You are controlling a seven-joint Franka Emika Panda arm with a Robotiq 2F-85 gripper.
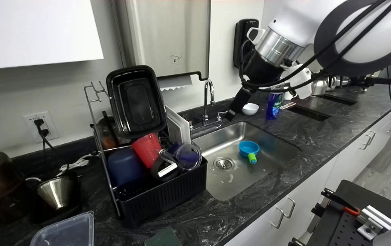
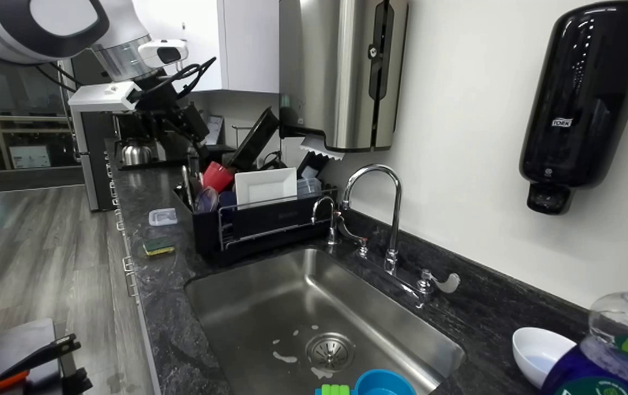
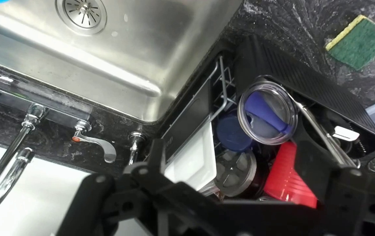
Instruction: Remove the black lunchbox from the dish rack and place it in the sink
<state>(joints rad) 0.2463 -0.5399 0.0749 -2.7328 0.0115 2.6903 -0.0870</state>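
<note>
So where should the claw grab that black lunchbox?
Probably by the upper rim of the black lunchbox, coming from above with the open claw straddling it. The box stands tilted in the dish rack, so that raised edge sticks up high and free, while its lower end sits near the red cup.

Below the gripper [image 3: 233, 149], a dark marbled countertop [image 1: 304, 136] runs along a pale wall [image 2: 473, 137], over white cabinets [image 1: 309, 191]; lower still lies grey plank floor [image 2: 28, 241]. Higher, beyond the gripper, hangs a white wall cabinet [image 2: 248, 44].
</note>
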